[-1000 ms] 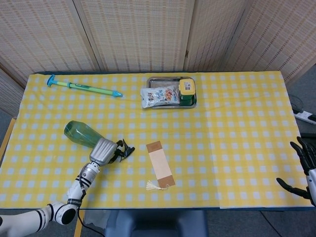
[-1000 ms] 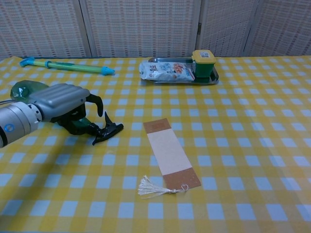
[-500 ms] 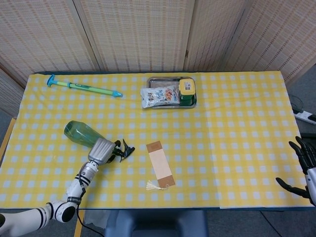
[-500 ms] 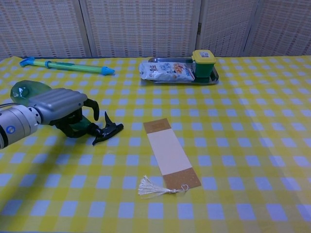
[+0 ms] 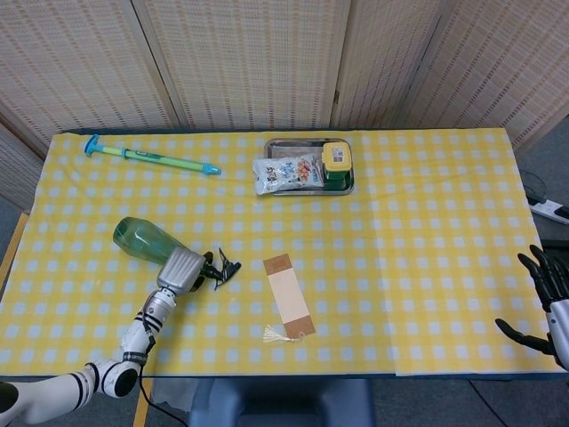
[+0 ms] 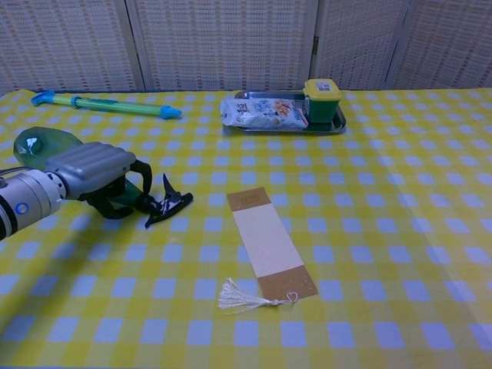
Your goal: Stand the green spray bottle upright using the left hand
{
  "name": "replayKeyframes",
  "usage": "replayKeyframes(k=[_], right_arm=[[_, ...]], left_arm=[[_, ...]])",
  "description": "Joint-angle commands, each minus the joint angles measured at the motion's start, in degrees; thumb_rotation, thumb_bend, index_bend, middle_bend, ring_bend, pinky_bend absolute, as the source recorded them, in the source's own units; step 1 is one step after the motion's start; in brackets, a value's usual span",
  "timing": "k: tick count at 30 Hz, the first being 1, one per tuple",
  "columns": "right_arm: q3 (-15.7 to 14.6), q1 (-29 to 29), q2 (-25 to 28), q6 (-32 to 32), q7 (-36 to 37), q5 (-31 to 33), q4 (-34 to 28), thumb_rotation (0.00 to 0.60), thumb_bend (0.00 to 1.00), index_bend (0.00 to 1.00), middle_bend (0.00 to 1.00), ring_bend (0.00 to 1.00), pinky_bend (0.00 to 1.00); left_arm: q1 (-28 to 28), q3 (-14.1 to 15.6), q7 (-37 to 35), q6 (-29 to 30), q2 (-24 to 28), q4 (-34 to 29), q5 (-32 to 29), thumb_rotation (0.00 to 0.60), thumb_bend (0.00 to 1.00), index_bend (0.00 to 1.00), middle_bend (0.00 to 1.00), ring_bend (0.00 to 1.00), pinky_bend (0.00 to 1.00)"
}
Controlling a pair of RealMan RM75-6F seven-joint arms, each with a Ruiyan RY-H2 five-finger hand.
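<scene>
Left of frame centre: green spray bottle [image 5: 142,240] lying on its side on the yellow checked tablecloth [image 5: 427,231], black trigger head [image 6: 167,206] pointing right. Left hand [image 6: 91,167] lies over the bottle's neck, fingers curled around it. Right hand [image 5: 544,302], lower right edge, holds nothing, fingers spread. Bookmark [image 5: 288,297] lies just right of the nozzle

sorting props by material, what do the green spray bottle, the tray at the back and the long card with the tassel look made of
Green translucent spray bottle: likely plastic; light passes through its body, black trigger head. Shiny rectangular tray: probably metal, silvery reflective rim. Long tan bookmark card: seemingly matte paper or card, with a pale thread tassel.
</scene>
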Motion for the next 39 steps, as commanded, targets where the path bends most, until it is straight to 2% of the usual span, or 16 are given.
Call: replayKeyframes(k=[1,13,19,26,34,39], right_arm=[[-0.01,0.03,0.01,-0.09,-0.04,0.02,-0.03,0.6,0.2,0.0,0.0,0.0,0.0],[-0.15,0.08,0.07,-0.22,-0.13,-0.14,-0.12,0.6,0.2,0.0,0.0,0.0,0.0],[-0.22,0.08,0.08,-0.13,-0.06,-0.33,-0.04,0.6,0.2,0.0,0.0,0.0,0.0],[-0.43,-0.04,0.1,0.19,0.0,-0.81,-0.04,0.6,0.2,0.0,0.0,0.0,0.0],[-0.8,-0.2,0.19,0.69,0.17,-1.66,0.0,0.6,0.2,0.0,0.0,0.0,0.0],[-1.02,-0.4,0.34,0.97,0.34,-1.9,-0.17,0.6,0.2,0.0,0.0,0.0,0.0]], left_arm=[[-0.2,0.27,0.19,-0.27,-0.54,1.17,-0.12,0.6,0.4,0.46,1.0,1.0,1.0],[-0.14,0.54,1.92,0.37,-0.87,1.9,-0.82,0.6,0.42,0.59,1.0,1.0,1.0],[0.47,0.62,0.22,2.62,-0.82,1.73,0.71,0.6,0.44,0.68,1.0,1.0,1.0],[1.38,0.78,-1.0,6.2,-0.2,0.89,3.16,0.6,0.45,0.7,1.0,1.0,1.0],[3.55,-0.3,-4.7,13.22,4.28,-7.15,6.87,0.6,0.45,0.7,1.0,1.0,1.0],[5.29,-1.93,-9.48,20.82,7.98,-12.94,11.55,0.6,0.45,0.7,1.0,1.0,1.0]])
